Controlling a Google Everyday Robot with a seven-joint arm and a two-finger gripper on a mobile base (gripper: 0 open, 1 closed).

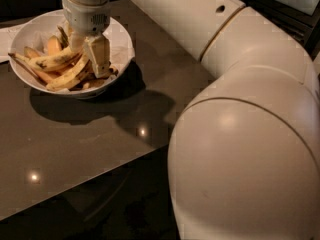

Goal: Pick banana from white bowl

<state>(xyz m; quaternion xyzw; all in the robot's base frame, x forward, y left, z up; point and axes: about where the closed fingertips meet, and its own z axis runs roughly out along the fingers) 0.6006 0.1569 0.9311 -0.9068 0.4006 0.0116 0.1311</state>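
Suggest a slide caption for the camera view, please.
The gripper sits among bananas in the white bowl on a dark table.

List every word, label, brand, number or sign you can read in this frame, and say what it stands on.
None can be read. There is no lettering on the gripper, which is lowered into the white bowl among the bananas. The cream arm, the bowl and the dark table carry no marks either.
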